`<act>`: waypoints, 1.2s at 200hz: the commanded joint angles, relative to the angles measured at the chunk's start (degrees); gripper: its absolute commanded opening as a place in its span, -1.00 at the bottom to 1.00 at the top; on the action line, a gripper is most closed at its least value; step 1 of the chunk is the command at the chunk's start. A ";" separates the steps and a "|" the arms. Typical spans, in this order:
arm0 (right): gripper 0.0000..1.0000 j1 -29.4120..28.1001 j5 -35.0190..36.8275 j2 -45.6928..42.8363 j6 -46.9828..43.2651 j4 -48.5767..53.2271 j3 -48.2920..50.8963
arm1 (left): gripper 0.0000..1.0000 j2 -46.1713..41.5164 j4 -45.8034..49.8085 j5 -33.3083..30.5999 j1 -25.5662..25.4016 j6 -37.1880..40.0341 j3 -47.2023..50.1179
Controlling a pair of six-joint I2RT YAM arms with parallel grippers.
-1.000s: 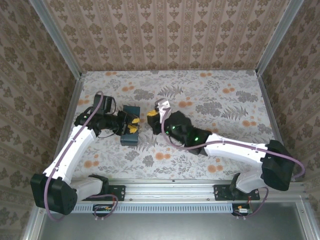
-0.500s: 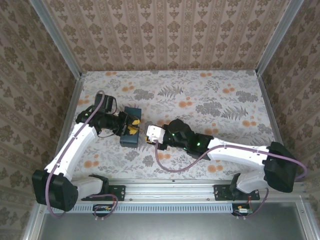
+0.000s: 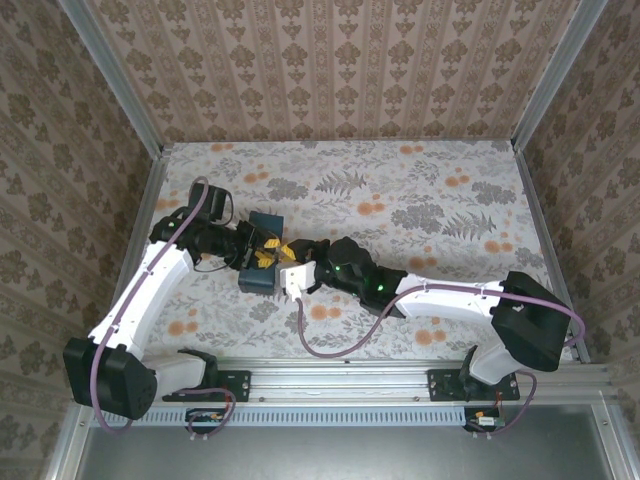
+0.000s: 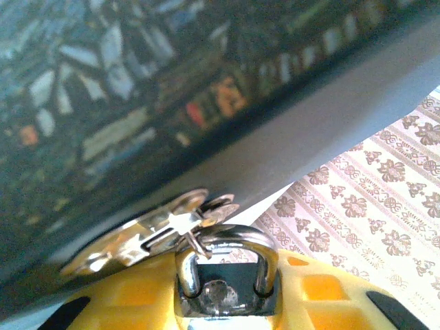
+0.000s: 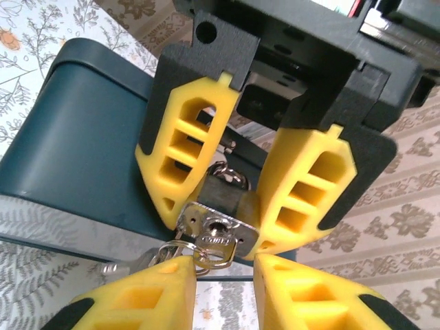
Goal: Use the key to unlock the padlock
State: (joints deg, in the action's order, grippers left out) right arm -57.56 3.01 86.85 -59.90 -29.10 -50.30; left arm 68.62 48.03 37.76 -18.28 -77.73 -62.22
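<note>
Key-turn stage, by the look of it. Nearest: right gripper (image 5: 223, 295), jaws either side of the key (image 5: 217, 249) head; can't tell whether pinching or just bracketing. Key seated in the keyhole of the padlock (image 5: 214, 205). Padlock body clamped between left gripper (image 5: 218, 221) jaws, shackle (image 4: 227, 240) threaded through the hasp (image 4: 148, 237), not yet popped. Blue box (image 5: 75, 137) behind. Next, probably: squeeze firmly on key head, rotate about the key axis, keep lock braced, watch for shackle release.
</note>
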 commanded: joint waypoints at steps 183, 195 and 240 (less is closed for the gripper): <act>-0.95 -2.82 3.83 2.25 3.05 3.15 -5.85 | -1.00 -2.17 -2.17 1.89 0.44 -0.65 -0.40; -0.97 -3.98 5.76 3.05 5.74 2.78 -5.94 | -1.00 -2.17 -2.72 1.65 0.36 -1.22 -0.28; -1.00 -8.28 17.35 6.04 21.10 -1.30 -7.06 | -1.00 -3.18 -5.59 0.13 -0.73 -5.01 1.31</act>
State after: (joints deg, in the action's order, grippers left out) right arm -63.11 14.33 90.78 -51.13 -25.67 -54.63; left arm 68.07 47.53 34.22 -17.56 -79.50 -61.36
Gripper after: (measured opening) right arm 0.040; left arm 0.282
